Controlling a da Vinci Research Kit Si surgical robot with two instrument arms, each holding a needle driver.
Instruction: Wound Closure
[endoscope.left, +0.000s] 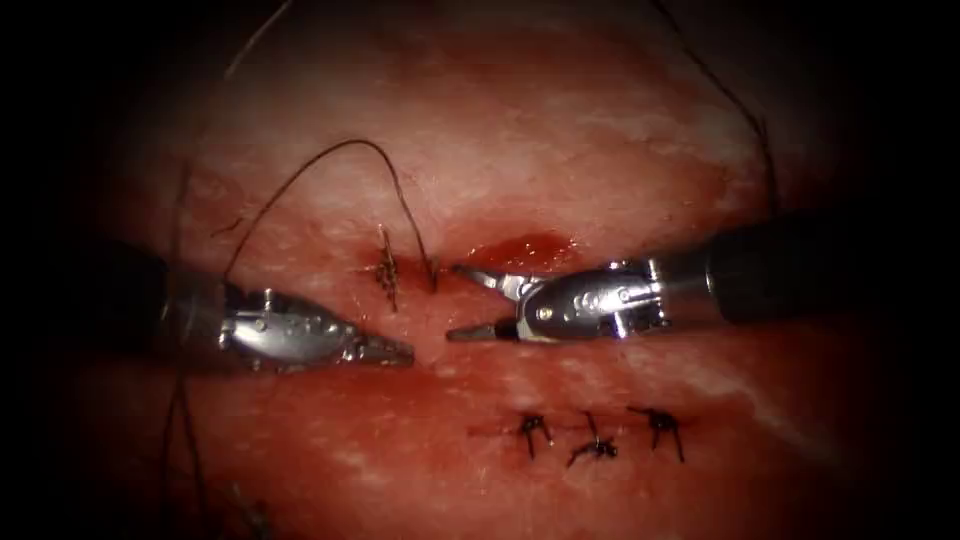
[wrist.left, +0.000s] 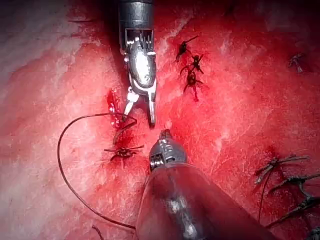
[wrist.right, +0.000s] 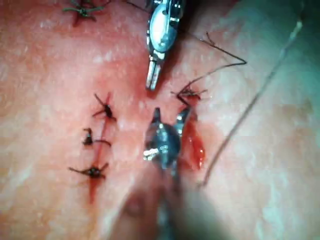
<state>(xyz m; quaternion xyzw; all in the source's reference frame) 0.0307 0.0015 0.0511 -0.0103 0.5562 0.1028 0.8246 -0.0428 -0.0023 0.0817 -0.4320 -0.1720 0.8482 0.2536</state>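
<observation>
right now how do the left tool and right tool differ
The left tool has its fingers shut, and I can't see that they hold anything; the right tool has its fingers spread wide and empty. The left tool lies left of the knot; the right tool lies right of it. Both hover over the tissue.

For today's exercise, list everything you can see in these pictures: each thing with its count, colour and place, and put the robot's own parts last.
tissue: one, pink-red, under everything.
open cut: one, with red fluid, just above the right tool.
knot: one, dark, left end of the open cut.
thread: one, dark, arcing up from that knot.
finished stitches: three, dark, in a row below the right tool.
left tool: one, silver, jaws shut, empty.
right tool: one, silver, jaws open, empty.
</observation>
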